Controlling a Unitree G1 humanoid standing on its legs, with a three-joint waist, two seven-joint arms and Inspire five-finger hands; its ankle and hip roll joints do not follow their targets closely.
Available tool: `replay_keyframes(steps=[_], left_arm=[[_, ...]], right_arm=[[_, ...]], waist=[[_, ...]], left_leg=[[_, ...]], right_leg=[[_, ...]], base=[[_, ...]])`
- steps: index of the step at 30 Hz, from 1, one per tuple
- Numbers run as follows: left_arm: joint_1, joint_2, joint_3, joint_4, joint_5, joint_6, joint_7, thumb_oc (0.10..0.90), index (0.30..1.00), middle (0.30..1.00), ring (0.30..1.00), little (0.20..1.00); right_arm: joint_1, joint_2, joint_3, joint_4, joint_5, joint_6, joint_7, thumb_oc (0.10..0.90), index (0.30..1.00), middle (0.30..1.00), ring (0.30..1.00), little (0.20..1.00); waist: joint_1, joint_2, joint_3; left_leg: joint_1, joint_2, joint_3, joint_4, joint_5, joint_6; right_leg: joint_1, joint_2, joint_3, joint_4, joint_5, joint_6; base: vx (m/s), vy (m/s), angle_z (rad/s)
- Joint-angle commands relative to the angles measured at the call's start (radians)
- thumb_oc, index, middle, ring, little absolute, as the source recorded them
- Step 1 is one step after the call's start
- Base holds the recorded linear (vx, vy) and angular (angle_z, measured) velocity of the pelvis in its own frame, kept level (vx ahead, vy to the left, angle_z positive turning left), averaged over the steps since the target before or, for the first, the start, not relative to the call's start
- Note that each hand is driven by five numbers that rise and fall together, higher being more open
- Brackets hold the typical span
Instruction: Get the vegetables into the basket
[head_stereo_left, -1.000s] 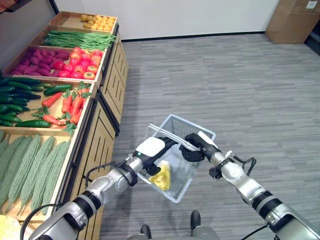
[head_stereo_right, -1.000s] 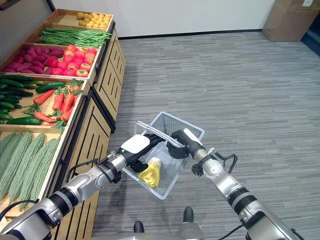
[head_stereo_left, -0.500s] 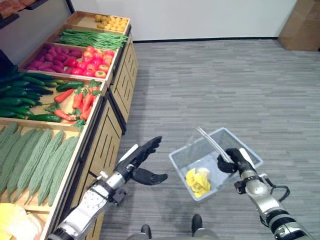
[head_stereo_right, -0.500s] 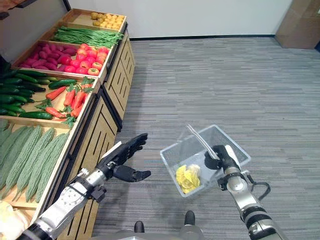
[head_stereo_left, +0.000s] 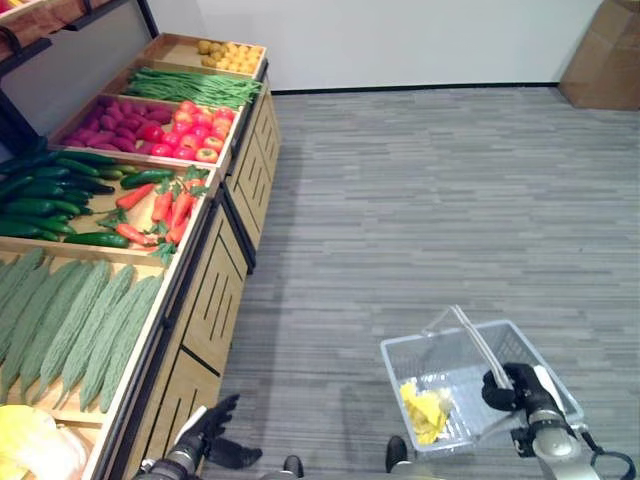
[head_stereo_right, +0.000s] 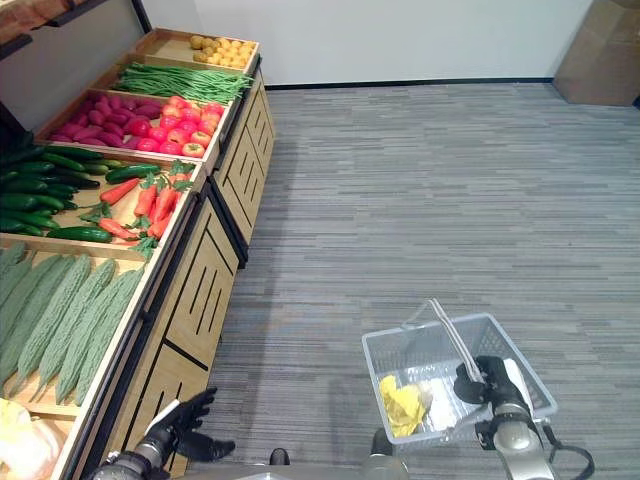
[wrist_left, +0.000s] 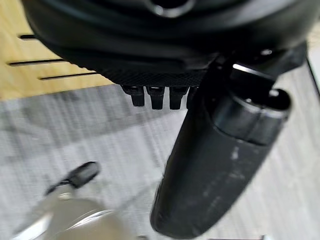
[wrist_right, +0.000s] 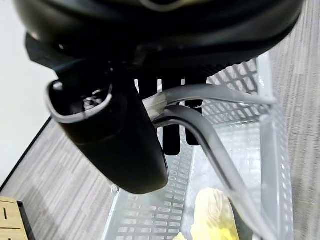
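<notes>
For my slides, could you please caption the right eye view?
Right hand carries the basket by its handle, a yellow vegetable inside, beside the produce shelf.

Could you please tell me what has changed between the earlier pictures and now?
The left hand moved away from the basket and dropped low beside the stand. The right hand swung the basket out to the robot's right. Its hold on the handle and the yellow vegetable inside stayed.

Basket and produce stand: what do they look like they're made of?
Basket: looks like pale translucent plastic, with perforated mesh walls and smooth moulded handles; the right hand has its fingers curled round them. Produce stand: light wood or wood-look panels, with visible grain, dark slots and dark edging; veneer or solid can't be told.
</notes>
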Motion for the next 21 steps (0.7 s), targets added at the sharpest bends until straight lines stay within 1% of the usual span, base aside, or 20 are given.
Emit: replay_keyframes(steps=[1,3,5,6,8,9,11,13,18,21], left_arm=[[-0.103,0.02,0.047,0.057,0.168,-0.014,0.069,0.9,1.0,1.0,1.0,1.0],[-0.111,-0.013,0.054,0.123,0.191,-0.004,0.089,0.9,1.0,1.0,1.0,1.0],[-0.122,-0.043,0.06,0.227,0.249,0.016,0.119,0.9,1.0,1.0,1.0,1.0],[-0.124,-0.045,0.06,0.23,0.25,0.014,0.121,0.9,1.0,1.0,1.0,1.0],[-0.133,-0.075,0.075,0.3,0.282,0.032,0.149,0.9,1.0,1.0,1.0,1.0],[-0.133,-0.075,0.075,0.3,0.282,0.032,0.149,0.9,1.0,1.0,1.0,1.0],[-0.14,-0.118,0.117,0.404,0.302,0.066,0.2,0.9,1.0,1.0,1.0,1.0],[-0.138,-0.133,0.119,0.412,0.305,0.069,0.215,0.9,1.0,1.0,1.0,1.0],[-0.139,-0.145,0.13,0.436,0.292,0.077,0.231,0.9,1.0,1.0,1.0,1.0],[-0.155,-0.145,0.146,0.433,0.257,0.082,0.253,0.9,1.0,1.0,1.0,1.0]], right_arm=[[-0.12,-0.035,-0.065,-0.06,-0.021,-0.113,-0.043,0.4,0.3,0.3,0.3,0.3],[-0.109,-0.03,-0.063,-0.064,-0.026,-0.112,-0.044,0.4,0.3,0.3,0.3,0.3],[-0.096,-0.025,-0.058,-0.059,-0.036,-0.111,-0.042,0.4,0.3,0.3,0.3,0.3],[-0.097,-0.025,-0.058,-0.059,-0.036,-0.111,-0.042,0.4,0.3,0.3,0.3,0.3],[-0.083,-0.014,-0.052,-0.054,-0.04,-0.11,-0.042,0.4,0.3,0.3,0.3,0.3],[-0.083,-0.014,-0.052,-0.054,-0.04,-0.11,-0.042,0.4,0.3,0.3,0.3,0.3],[-0.062,-0.001,-0.041,-0.059,-0.048,-0.106,-0.045,0.4,0.3,0.3,0.3,0.3],[-0.063,0.001,-0.036,-0.038,-0.046,-0.105,-0.049,0.4,0.3,0.3,0.3,0.3],[-0.056,0.005,-0.033,-0.05,-0.049,-0.101,-0.052,0.4,0.3,0.3,0.3,0.3],[-0.05,0.006,-0.029,-0.057,-0.045,-0.103,-0.057,0.4,0.3,0.3,0.3,0.3]], waist=[[0.009,-0.068,-0.025],[0.005,-0.068,-0.025],[0.002,-0.069,-0.025],[0.002,-0.069,-0.024],[0.0,-0.069,-0.024],[0.0,-0.069,-0.024],[-0.005,-0.072,-0.022],[-0.004,-0.072,-0.017],[-0.008,-0.072,-0.001],[-0.009,-0.068,0.018]], left_leg=[[-0.004,0.043,0.009,0.006,0.003,-0.07],[-0.003,0.044,0.011,0.006,0.002,-0.07],[-0.003,0.045,0.012,0.006,0.002,-0.07],[-0.003,0.045,0.012,0.006,0.002,-0.07],[-0.002,0.047,0.014,0.006,0.002,-0.071],[-0.002,0.047,0.014,0.006,0.002,-0.071],[0.002,0.049,0.02,0.006,0.003,-0.072],[0.004,0.051,0.022,0.006,0.004,-0.072],[0.006,0.06,0.025,0.006,0.011,-0.076],[-0.001,0.074,0.019,0.006,0.024,-0.081]], right_leg=[[0.074,-0.068,-0.004,0.006,-0.078,0.079],[0.073,-0.066,-0.001,0.006,-0.079,0.077],[0.072,-0.063,0.0,0.006,-0.081,0.075],[0.072,-0.063,0.0,0.006,-0.081,0.075],[0.071,-0.061,0.003,0.006,-0.083,0.072],[0.071,-0.061,0.003,0.006,-0.083,0.072],[0.069,-0.055,0.011,0.006,-0.085,0.068],[0.07,-0.052,0.013,0.006,-0.087,0.066],[0.07,-0.042,0.016,0.006,-0.093,0.057],[0.055,-0.029,0.013,0.041,-0.113,0.044]], base=[[0.0,0.0,0.0],[0.0,-0.011,-0.09],[0.0,-0.014,-0.1],[0.0,0.0,0.0],[0.0,-0.005,-0.02],[0.01,-0.014,-0.07],[0.02,-0.034,-0.07],[0.01,-0.034,-0.05],[0.01,-0.049,-0.04],[-0.01,-0.084,-0.01]])
